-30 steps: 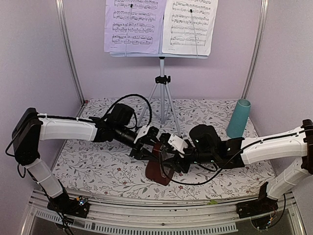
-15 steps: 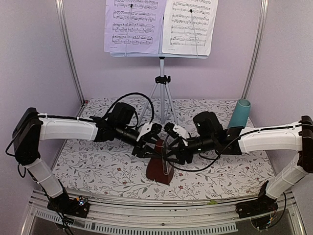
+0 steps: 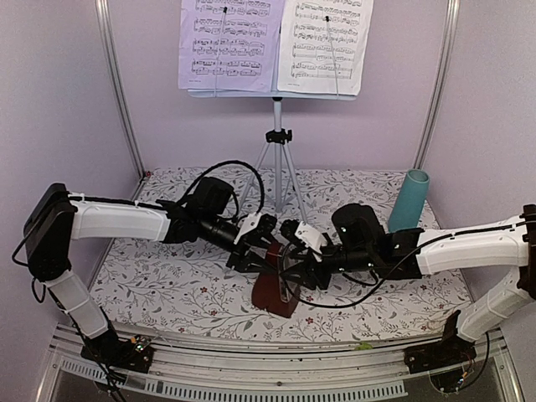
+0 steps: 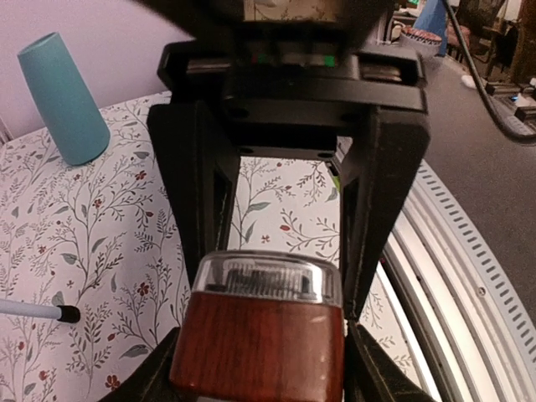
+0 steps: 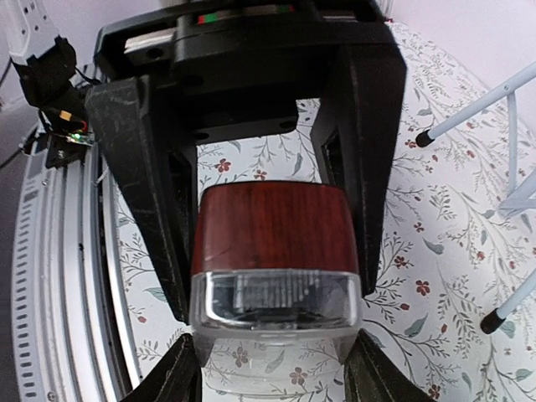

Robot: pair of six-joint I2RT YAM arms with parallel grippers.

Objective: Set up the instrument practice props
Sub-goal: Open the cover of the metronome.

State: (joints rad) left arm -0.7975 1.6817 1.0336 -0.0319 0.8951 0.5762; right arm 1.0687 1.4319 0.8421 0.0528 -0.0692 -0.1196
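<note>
Music stand (image 3: pixel 277 151) with sheet-music pages (image 3: pixel 230 42) stands at the table's (image 3: pixel 167 293) back, bare cloth to its left, the teal cup to its right. The right arm sits about as high as a moment ago. Left gripper (image 3: pixel 255 251) and right gripper (image 3: pixel 297 260), jaws half-spread, both clamp the tilted metronome (image 3: pixel 275 289) mid-table, toward the front edge

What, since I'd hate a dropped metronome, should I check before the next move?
1. The left gripper closed on the metronome: ok.
2. The right gripper closed on it too: ok.
3. The metronome upright: not ok, it leans in the top view.
4. Its base resting on the table: cannot tell.
5. The sheet music sitting on the music stand: ok.
6. The teal cup upright: ok.
</note>
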